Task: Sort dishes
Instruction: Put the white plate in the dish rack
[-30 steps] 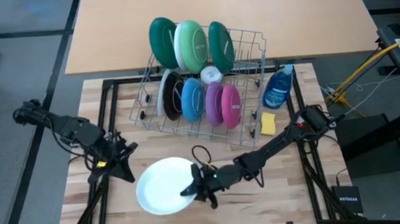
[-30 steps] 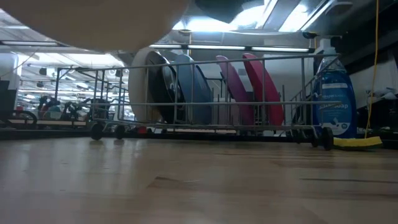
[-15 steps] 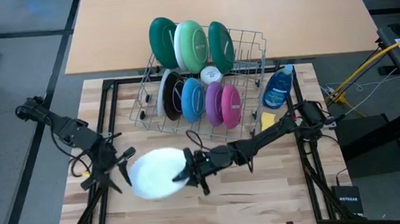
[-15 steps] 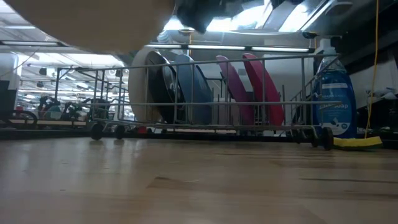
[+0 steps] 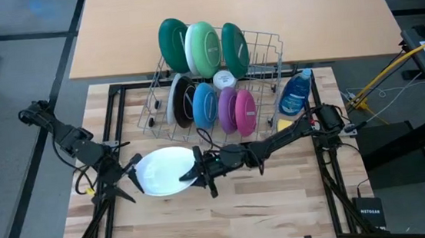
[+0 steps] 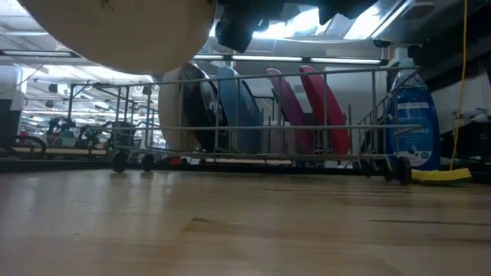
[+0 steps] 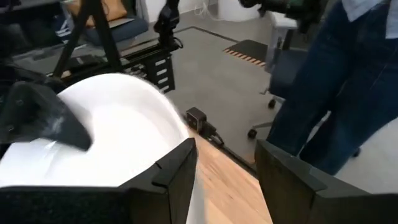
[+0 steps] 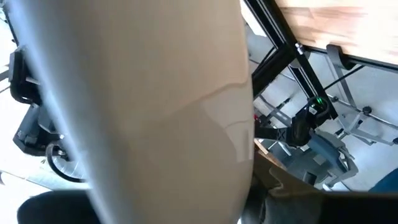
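Observation:
A white plate (image 5: 163, 172) hangs above the table's near left part, with my right gripper (image 5: 196, 174) shut on it. It fills the right wrist view (image 8: 155, 106) and shows at the top of the low view (image 6: 115, 31). My left gripper (image 5: 131, 178) stands open at the plate's left rim, which lies by one finger (image 7: 168, 177) in the left wrist view. Green plates (image 5: 203, 46) stand on edge in the far row of the wire rack (image 5: 265, 60). Black-and-white, blue, purple and pink dishes (image 5: 219, 107) stand in its near row. My right gripper holds the white plate by its right rim (image 5: 186, 175), pinched between the two fingers. The fingers come level from the table's right. The plate is lifted clear of the table and a little tilted. My left gripper: I cannot tell whether its finger touches the plate's rim (image 7: 194, 186).
A blue soap bottle (image 5: 297, 95) and a yellow sponge (image 5: 284, 130) stand right of the rack. A person's legs (image 7: 336, 81) show beyond the table in the left wrist view. Bare wood (image 5: 281, 198) lies at the near right.
My right gripper has carried the white plate toward the table's far edge and a little left, closer to the rack, still clear of the table. My left gripper has opened and rolled at the plate's left rim.

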You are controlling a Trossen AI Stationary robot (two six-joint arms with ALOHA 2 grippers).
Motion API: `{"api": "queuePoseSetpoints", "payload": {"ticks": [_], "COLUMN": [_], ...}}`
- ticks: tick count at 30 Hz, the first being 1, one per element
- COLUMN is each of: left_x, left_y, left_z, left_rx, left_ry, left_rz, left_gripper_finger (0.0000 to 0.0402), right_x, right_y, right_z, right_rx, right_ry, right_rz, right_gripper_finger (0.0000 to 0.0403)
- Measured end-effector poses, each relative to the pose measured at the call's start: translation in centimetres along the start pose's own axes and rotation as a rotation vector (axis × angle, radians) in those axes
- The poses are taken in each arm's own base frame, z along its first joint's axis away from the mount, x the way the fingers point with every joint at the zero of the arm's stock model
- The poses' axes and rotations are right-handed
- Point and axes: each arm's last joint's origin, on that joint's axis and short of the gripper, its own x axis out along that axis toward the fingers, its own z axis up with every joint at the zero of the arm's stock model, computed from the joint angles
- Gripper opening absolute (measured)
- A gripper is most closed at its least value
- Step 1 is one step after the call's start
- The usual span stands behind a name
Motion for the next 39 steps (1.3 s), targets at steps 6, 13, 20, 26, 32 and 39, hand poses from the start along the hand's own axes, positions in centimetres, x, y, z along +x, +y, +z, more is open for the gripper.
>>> {"api": "queuePoseSetpoints", "payload": {"ticks": [6, 13, 20, 26, 32, 39], "left_x": [-0.2, -0.5, 0.2, 0.6, 0.4, 0.2], "left_y": [0.1, 0.0, 0.1, 0.6, 1.0, 1.4], "left_z": [-0.2, -1.3, -2.0, -2.2, -2.1, -1.9], "left_rx": [-0.046, -0.070, -0.010, 0.077, 0.187, 0.354], "left_ry": [0.016, 0.127, 0.224, 0.268, 0.297, 0.342], "left_rz": [0.044, 0.046, 0.060, 0.213, 0.359, 0.491], "left_gripper_finger": [0.0157, 0.0153, 0.0151, 0.0150, 0.0150, 0.0150], "right_x": [0.0, 0.0, 0.0, 0.1, 0.4, 0.6], "right_y": [0.1, 0.0, 0.0, 0.4, 1.2, 1.7], "right_z": [-0.2, -0.1, 0.0, -0.1, -0.7, -1.0], "right_rx": [-0.003, -0.001, 0.003, 0.004, 0.005, 0.007], "right_ry": [0.025, 0.013, -0.030, -0.058, -0.083, -0.082], "right_rz": [0.000, 0.001, 0.030, 0.060, 0.118, 0.141], "right_gripper_finger": [0.0063, 0.0063, 0.0063, 0.0063, 0.0063, 0.0063]}}
